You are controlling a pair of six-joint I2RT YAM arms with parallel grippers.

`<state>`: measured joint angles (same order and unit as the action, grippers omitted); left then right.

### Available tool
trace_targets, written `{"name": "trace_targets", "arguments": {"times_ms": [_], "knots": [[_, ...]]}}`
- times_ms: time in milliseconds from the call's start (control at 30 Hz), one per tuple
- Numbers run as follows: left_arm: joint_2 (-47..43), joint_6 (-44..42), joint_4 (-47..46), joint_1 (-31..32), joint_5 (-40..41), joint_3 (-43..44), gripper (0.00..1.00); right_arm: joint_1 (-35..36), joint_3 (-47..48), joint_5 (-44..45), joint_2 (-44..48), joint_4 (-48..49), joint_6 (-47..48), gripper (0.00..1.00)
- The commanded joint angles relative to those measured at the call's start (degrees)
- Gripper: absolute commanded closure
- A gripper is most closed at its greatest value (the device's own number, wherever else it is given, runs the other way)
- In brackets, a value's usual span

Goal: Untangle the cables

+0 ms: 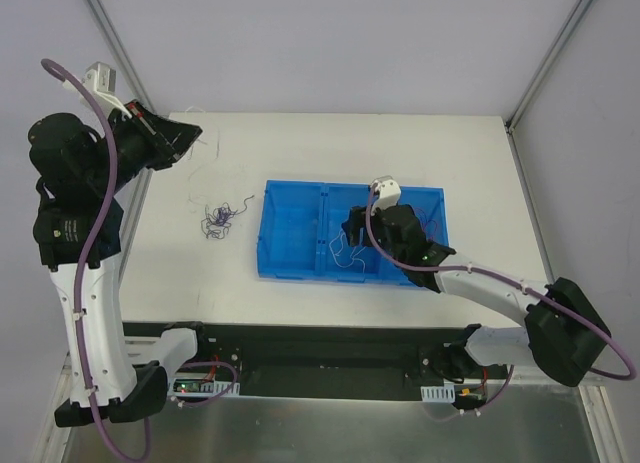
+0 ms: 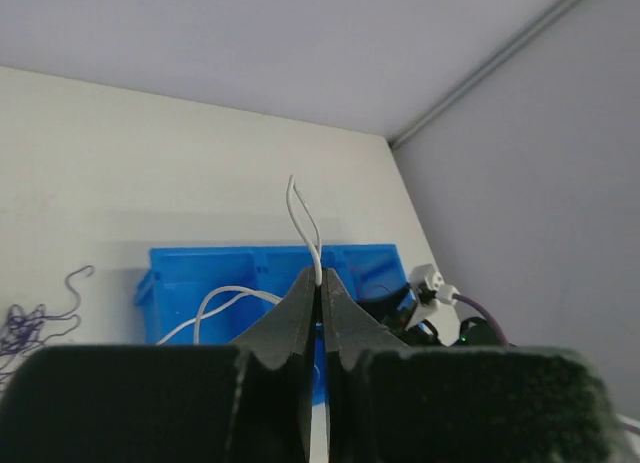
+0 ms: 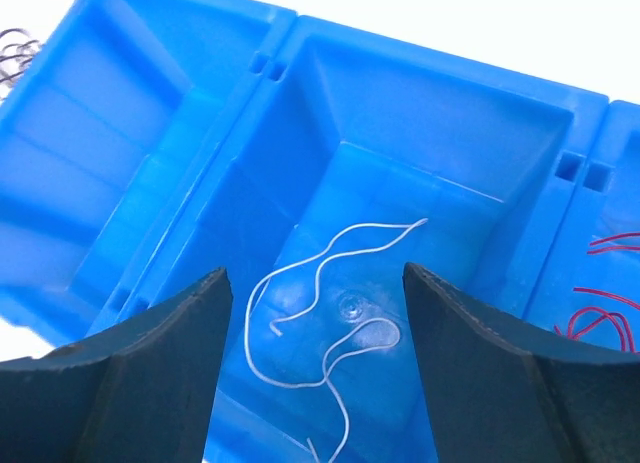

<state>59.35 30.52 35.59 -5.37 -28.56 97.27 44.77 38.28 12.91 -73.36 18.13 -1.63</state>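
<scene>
My left gripper (image 2: 319, 283) is shut on a thin white cable (image 2: 303, 218) and holds it raised above the table's far left; it shows in the top view (image 1: 188, 138). A small clump of dark purple cables (image 1: 219, 218) lies on the table left of the blue tray (image 1: 300, 198). My right gripper (image 3: 315, 283) is open and empty above the tray's middle compartment, where white cables (image 3: 330, 273) lie loose. Red cables (image 3: 600, 308) lie in the right compartment. The right gripper shows in the top view (image 1: 352, 225).
The blue tray (image 3: 130, 133) has three compartments; the left one looks bare. A thin wire end (image 1: 205, 166) trails on the table below the left gripper. Frame posts (image 1: 540, 73) stand at the back corners.
</scene>
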Motion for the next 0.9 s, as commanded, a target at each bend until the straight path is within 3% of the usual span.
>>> {"name": "trace_targets", "arguments": {"times_ms": [0,67,200,400,500,633,767,867], "knots": [[-1.34,5.42,-3.95,-0.52,-14.67,-0.94,1.0,0.23,-3.91,-9.88,5.07,13.75,3.64,0.27],[-2.13,6.21,-5.0,-0.52,-17.75,-2.61,1.0,0.23,-2.0,-16.64,4.37,16.14,4.44,0.25],[-4.42,8.41,-9.83,-0.52,-20.83,-7.09,1.0,0.93,8.54,-22.39,0.42,11.58,4.88,0.25],[-5.39,8.59,-13.44,-0.52,-18.74,-7.8,1.0,3.21,24.26,-33.55,-8.62,18.43,-1.44,0.23],[-6.18,8.59,-14.41,-0.44,-16.63,-7.98,1.0,6.02,34.28,-33.57,-14.51,18.43,-2.24,0.23],[-5.83,7.45,-14.76,-0.44,-15.92,-6.58,1.0,8.92,44.49,-27.16,-22.16,19.83,-8.36,0.25],[-4.69,6.83,-14.76,-0.52,-16.27,-5.43,1.0,9.72,43.73,-28.28,-25.25,25.72,-12.52,0.3],[-3.9,7.18,-14.76,-0.52,-16.62,-5.34,1.0,9.81,42.05,-28.64,-24.46,24.07,-12.78,0.36]]}}
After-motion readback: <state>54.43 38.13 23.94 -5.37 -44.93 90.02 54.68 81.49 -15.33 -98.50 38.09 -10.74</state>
